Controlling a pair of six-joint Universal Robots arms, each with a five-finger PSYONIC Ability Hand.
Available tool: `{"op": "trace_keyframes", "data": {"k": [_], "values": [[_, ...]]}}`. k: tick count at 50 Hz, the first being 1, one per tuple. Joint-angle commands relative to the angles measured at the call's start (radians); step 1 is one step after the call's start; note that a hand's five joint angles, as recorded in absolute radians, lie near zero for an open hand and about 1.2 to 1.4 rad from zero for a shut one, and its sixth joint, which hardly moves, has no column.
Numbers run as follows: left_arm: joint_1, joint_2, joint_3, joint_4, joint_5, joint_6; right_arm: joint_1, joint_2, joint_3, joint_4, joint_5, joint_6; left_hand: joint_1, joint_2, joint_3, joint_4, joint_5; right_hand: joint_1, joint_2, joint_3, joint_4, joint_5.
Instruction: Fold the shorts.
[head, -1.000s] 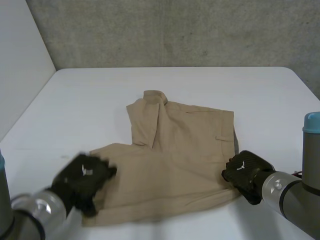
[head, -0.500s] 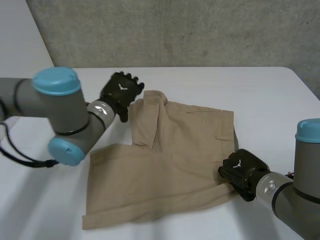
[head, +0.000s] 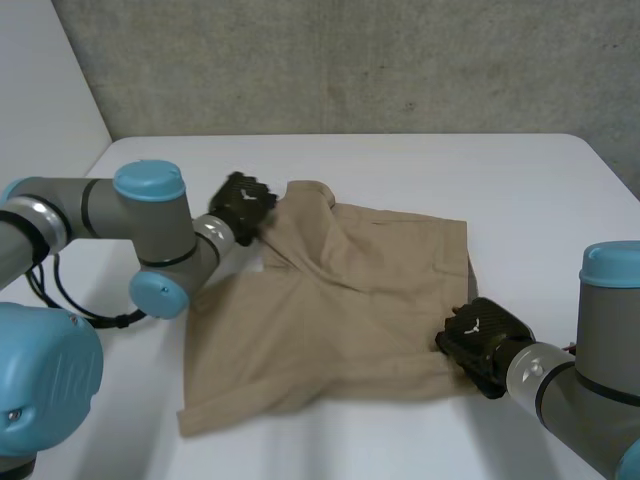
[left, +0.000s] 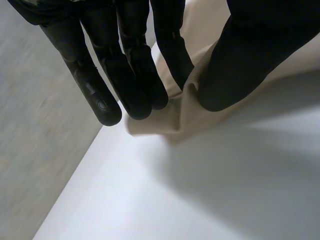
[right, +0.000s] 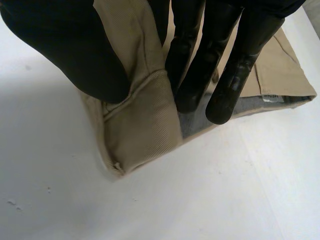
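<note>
The tan shorts (head: 340, 300) lie spread over the middle of the white counter (head: 500, 190), mostly flat, with their far left corner drawn up into a ridge that runs back toward the middle of the cloth. The left hand (head: 243, 203) has hold of that far left corner: in the left wrist view a fold of cloth is pinched between its thumb (left: 240, 65) and nearly straight fingers (left: 135, 75), a small tip of cloth poking out past the fingertips above the counter. The right hand (head: 478, 340) is at the near right corner, where its thumb sits on one side of the seamed edge and its fingers on the other, clamping the cloth, with grey lining (right: 200, 122) showing beside the fingertips. The left arm (head: 150, 225) reaches in bent from the left, and a grey concrete wall (head: 350, 60) stands behind the counter
</note>
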Motion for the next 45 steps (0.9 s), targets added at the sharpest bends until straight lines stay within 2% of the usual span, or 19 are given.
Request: {"op": "trace_keyframes", "data": {"k": [1,6,8,11,12,13,17,23,27,31,36,41,45], "values": [[0.019,0.040,-0.112,-0.021,-0.192,0.113,-0.001,-0.001,0.000,-0.002,0.002,0.000,0.260,0.204,0.211,0.199,0.269,0.443,0.224,0.213,0.208,0.240],[0.015,0.178,-0.313,-0.012,-0.204,0.121,0.004,-0.002,0.003,-0.002,0.002,0.000,0.260,0.204,0.211,0.199,0.269,0.443,0.224,0.213,0.208,0.240],[0.014,0.215,-0.361,-0.004,-0.204,0.107,0.006,-0.002,0.003,-0.002,0.002,0.000,0.187,0.132,0.138,0.126,0.197,0.443,0.224,0.213,0.208,0.240],[0.003,0.252,-0.412,0.014,-0.207,0.058,0.006,-0.002,0.003,-0.002,0.002,0.000,-0.296,-0.351,-0.345,-0.357,-0.286,0.443,0.224,0.213,0.208,0.240],[-0.004,0.267,-0.416,0.016,-0.209,0.028,0.006,-0.002,0.002,-0.004,0.002,0.000,-0.588,-0.644,-0.637,-0.650,-0.579,0.443,0.224,0.213,0.208,0.240],[-0.008,0.278,-0.416,0.016,-0.209,0.009,0.006,-0.002,0.003,-0.004,0.002,0.000,-0.649,-0.705,-0.698,-0.711,-0.640,0.443,0.224,0.213,0.208,0.240],[0.000,0.321,-0.406,0.023,-0.201,-0.049,0.007,-0.004,0.006,-0.002,0.003,0.000,-0.703,-0.758,-0.751,-0.764,-0.693,0.443,0.224,0.213,0.208,0.240],[0.008,0.321,-0.341,0.046,-0.180,-0.077,0.010,-0.005,0.009,-0.002,0.003,0.009,-0.694,-0.749,-0.743,-0.755,-0.685,0.443,0.224,0.213,0.208,0.240],[0.029,0.289,-0.285,0.046,-0.129,-0.081,0.010,-0.005,0.009,-0.002,0.002,0.018,-0.647,-0.703,-0.696,-0.708,-0.638,0.443,0.224,0.213,0.208,0.240],[0.043,0.234,-0.231,0.033,-0.039,-0.100,0.010,-0.004,0.009,-0.002,0.002,0.018,-0.585,-0.641,-0.634,-0.647,-0.576,0.443,0.224,0.213,0.208,0.240],[0.071,0.158,-0.159,-0.046,0.015,-0.127,0.009,-0.002,0.009,-0.004,0.002,0.018,-0.544,-0.600,-0.593,-0.606,-0.535,0.443,0.224,0.213,0.208,0.240],[0.086,0.105,-0.084,-0.133,0.020,-0.143,0.007,-0.001,0.008,-0.005,0.002,0.018,-0.465,-0.521,-0.514,-0.526,-0.456,0.443,0.224,0.213,0.208,0.240],[0.107,0.080,-0.053,-0.152,0.017,-0.141,0.007,0.001,0.008,-0.013,0.002,0.018,-0.377,-0.433,-0.426,-0.438,-0.368,0.443,0.224,0.213,0.208,0.240]]}}
